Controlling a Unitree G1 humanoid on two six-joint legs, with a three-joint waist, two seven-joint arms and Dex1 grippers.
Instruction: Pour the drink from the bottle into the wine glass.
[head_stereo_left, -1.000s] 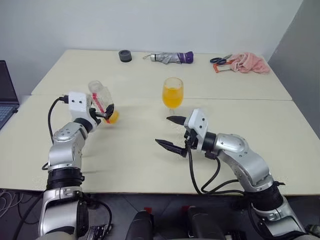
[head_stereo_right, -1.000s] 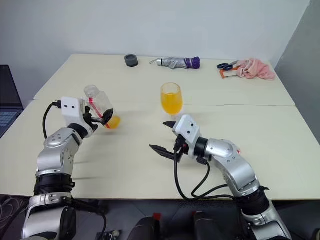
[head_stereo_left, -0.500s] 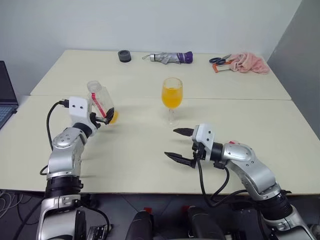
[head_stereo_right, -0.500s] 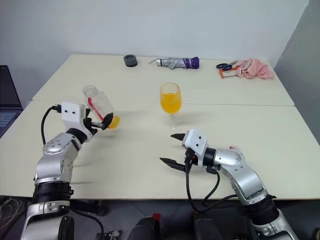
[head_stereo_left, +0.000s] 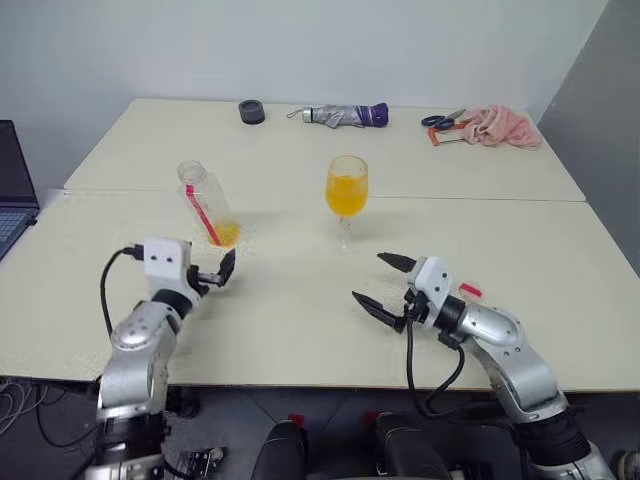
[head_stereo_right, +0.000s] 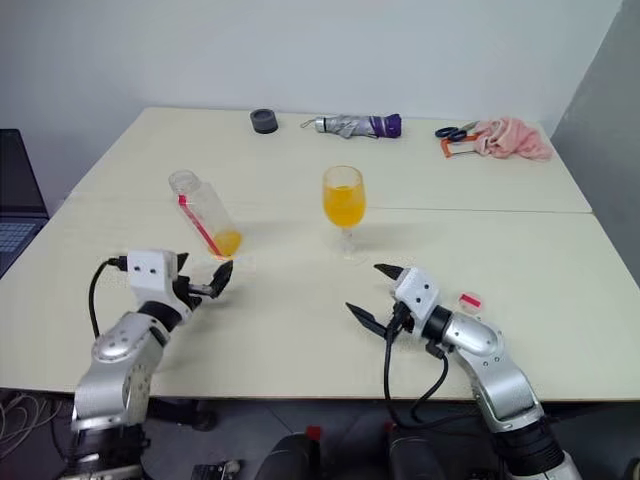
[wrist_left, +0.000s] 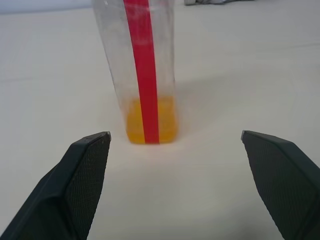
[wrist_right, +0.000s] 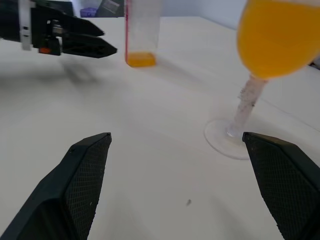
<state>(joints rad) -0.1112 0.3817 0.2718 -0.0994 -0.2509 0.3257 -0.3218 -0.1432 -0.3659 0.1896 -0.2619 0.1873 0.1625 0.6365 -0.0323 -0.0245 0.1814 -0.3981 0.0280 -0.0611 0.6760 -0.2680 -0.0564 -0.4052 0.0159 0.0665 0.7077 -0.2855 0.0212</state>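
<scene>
Orange drink fills the wine glass mid-tabletop — the pour looks done. Bottle stands nearly empty, let go; left gripper and right gripper both hang spread, fingers empty.

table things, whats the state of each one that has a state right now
bottle: standing on the table, uncapped, upright, a little drink at the bottom, not held
wine glass: upright, bowl mostly full of orange drink
left tool: open, empty, short of the bottle
right tool: open, empty
umbrella: folded, lying flat
scissors: lying flat
</scene>
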